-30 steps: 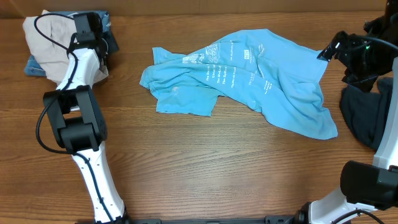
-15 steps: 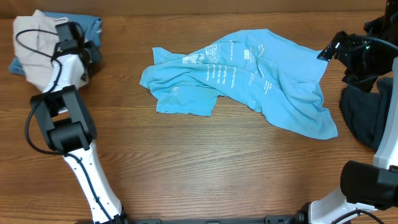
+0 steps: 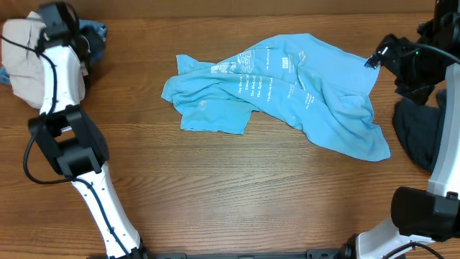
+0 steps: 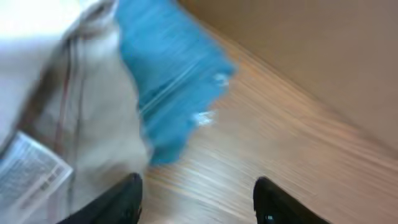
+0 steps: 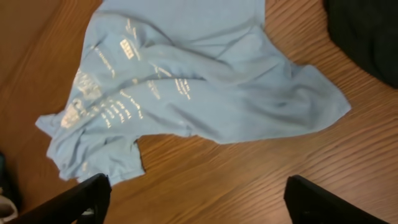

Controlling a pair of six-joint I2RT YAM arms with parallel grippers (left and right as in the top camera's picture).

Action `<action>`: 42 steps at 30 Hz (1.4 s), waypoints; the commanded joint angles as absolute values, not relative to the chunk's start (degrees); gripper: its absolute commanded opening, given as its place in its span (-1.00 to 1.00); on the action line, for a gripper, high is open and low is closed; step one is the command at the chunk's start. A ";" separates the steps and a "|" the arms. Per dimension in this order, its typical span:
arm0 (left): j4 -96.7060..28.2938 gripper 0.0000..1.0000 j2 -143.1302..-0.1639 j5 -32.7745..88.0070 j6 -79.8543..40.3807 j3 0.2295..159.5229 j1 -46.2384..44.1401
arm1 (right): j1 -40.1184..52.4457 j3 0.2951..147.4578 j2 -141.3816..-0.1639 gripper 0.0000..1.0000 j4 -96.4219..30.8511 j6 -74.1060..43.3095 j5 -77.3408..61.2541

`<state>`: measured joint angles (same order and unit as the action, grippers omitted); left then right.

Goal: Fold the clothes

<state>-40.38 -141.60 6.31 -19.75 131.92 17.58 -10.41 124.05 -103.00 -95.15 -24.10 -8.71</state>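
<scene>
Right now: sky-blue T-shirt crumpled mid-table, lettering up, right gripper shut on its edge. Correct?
Not quite. The right gripper is open, its fingers wide apart with nothing between them, as the right wrist view shows. The sky-blue T-shirt does lie crumpled mid-table, lettering up.

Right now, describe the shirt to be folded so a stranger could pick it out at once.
Look at the middle of the wooden table. A crumpled T-shirt lies spread there on the wood. It alone is light sky-blue with white printed lettering, unlike the beige bundle at far left and the dark garment at the right edge.
</scene>
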 commanded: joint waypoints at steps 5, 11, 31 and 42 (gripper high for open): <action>-60.75 0.33 -128.79 26.52 -17.26 148.86 16.47 | -10.68 124.20 -94.06 1.00 -95.29 -25.28 -5.74; -78.22 0.36 -114.67 25.10 -11.31 148.86 11.77 | -10.68 124.18 -91.50 1.00 -97.03 -25.12 -4.75; -85.23 0.93 -84.93 -3.40 -35.40 106.24 -28.27 | -11.09 112.51 -86.70 1.00 -95.57 -22.28 -3.66; -63.48 1.00 -86.17 16.47 -26.81 74.37 -13.43 | -13.91 112.44 -86.78 1.00 -93.93 -22.72 -4.12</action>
<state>-64.38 -86.67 7.68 -33.32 76.44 -15.73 -13.54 112.51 -86.91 -94.91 -22.48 -4.19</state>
